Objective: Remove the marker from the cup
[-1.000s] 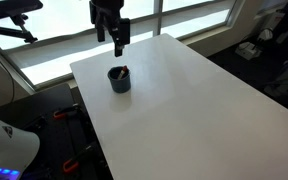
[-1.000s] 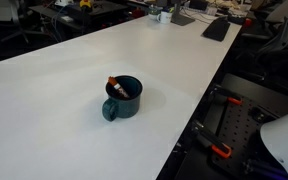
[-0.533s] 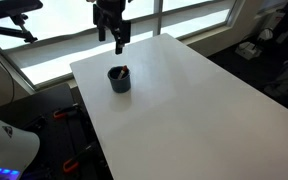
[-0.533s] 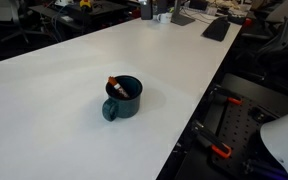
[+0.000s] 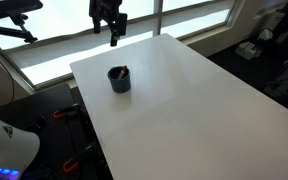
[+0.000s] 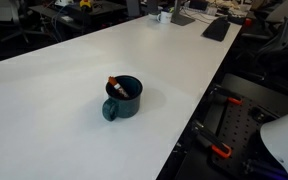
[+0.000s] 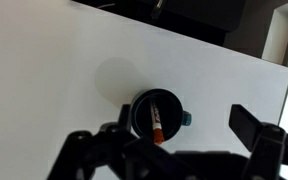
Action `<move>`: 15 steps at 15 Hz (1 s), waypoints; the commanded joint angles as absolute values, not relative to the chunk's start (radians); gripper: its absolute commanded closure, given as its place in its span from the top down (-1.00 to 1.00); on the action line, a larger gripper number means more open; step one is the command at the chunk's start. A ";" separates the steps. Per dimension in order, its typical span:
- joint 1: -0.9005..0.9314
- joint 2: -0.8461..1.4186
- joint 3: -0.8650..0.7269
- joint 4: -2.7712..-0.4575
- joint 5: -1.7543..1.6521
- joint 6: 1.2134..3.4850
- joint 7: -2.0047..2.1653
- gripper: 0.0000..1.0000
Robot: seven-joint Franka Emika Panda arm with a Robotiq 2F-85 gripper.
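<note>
A dark teal cup (image 5: 119,81) stands on the white table (image 5: 184,100) near its back left part. It shows in both exterior views and has a small handle in one exterior view (image 6: 110,109). A reddish-orange marker (image 6: 115,86) leans inside it, with one end above the rim. In the wrist view the cup (image 7: 139,115) is seen from above with the marker (image 7: 158,122) lying across its inside. My gripper (image 5: 113,40) hangs high above the table's back edge, behind the cup. It is open and empty (image 7: 169,150).
Bright windows (image 5: 184,15) run behind the table. A keyboard (image 6: 217,28) and small items lie at the table's far end. Dark floor with robot base parts (image 6: 224,120) lies beyond the table edge.
My gripper has moved a little sideways at about the same height. The cup and the marker have not moved.
</note>
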State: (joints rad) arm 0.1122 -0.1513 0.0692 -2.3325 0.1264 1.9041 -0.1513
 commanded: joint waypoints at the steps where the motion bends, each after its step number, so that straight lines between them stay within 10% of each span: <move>1: 0.108 -0.147 0.073 -2.328 0.127 1.902 -0.151 1.00; 15: 0.118 0.068 0.108 -2.273 0.048 1.927 -0.057 1.00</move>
State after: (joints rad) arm 0.1129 0.0106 0.0966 -2.3159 0.0703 1.9079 -0.1037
